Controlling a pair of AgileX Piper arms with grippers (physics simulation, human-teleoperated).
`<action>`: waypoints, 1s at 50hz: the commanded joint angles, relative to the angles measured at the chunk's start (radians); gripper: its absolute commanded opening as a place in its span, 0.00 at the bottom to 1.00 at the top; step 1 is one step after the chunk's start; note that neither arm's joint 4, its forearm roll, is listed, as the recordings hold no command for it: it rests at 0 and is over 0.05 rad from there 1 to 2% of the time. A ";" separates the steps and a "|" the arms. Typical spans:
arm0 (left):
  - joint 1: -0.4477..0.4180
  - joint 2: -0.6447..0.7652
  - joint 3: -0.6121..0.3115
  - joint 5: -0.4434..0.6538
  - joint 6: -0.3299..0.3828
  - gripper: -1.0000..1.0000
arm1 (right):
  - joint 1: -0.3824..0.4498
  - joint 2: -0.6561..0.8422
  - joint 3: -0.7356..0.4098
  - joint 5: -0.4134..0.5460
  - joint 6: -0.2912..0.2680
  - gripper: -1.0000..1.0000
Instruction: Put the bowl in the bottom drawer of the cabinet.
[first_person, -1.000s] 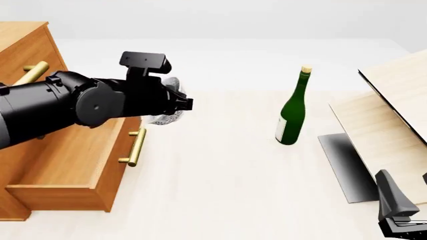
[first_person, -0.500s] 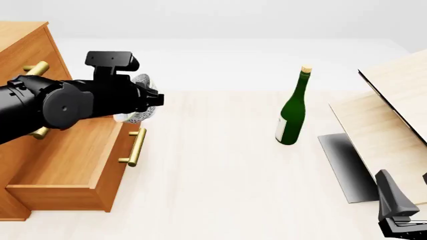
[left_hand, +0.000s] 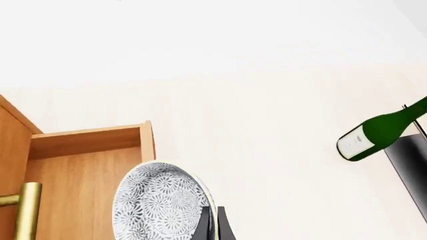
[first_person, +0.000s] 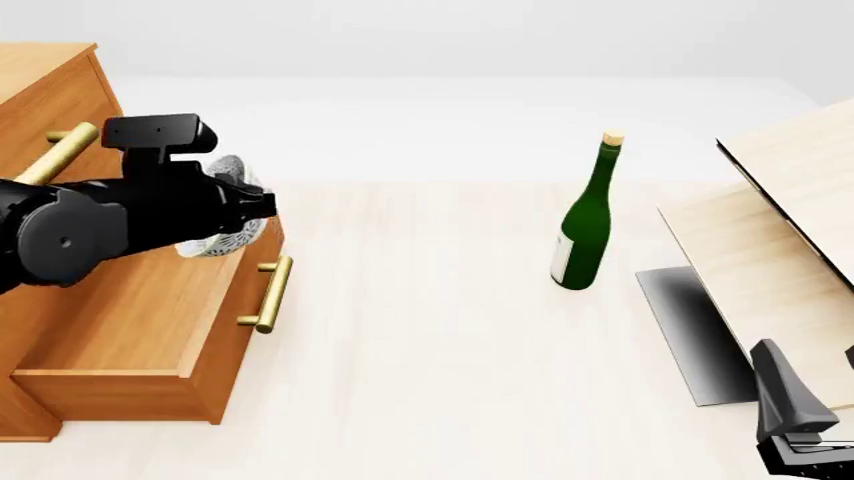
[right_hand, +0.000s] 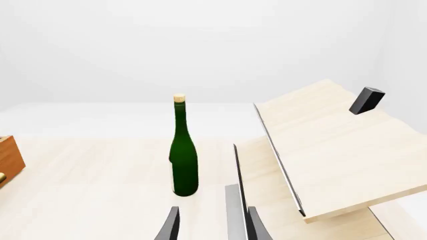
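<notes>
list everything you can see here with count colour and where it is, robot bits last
bowl: one, white with grey-blue pattern, held on edge over the open drawer
bottom drawer: one, orange-brown with brass handle, pulled out at left
cabinet: one, orange-brown, far left
green bottle: one, dark green, upright mid-table
pale boards: light wood with a dark panel, tilted at right
table: one, white
left end effector: black, shut on the bowl's rim
right end effector: dark fingers apart, low at right, holding nothing
</notes>
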 joint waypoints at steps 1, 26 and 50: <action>0.055 -0.057 0.059 -0.029 -0.014 0.00 | 0.000 0.000 0.000 0.000 0.000 1.00; 0.106 -0.147 0.148 -0.054 -0.053 0.00 | 0.000 0.000 0.000 0.000 0.000 1.00; 0.154 -0.180 0.232 -0.071 -0.052 0.00 | 0.000 0.000 0.000 0.000 0.000 1.00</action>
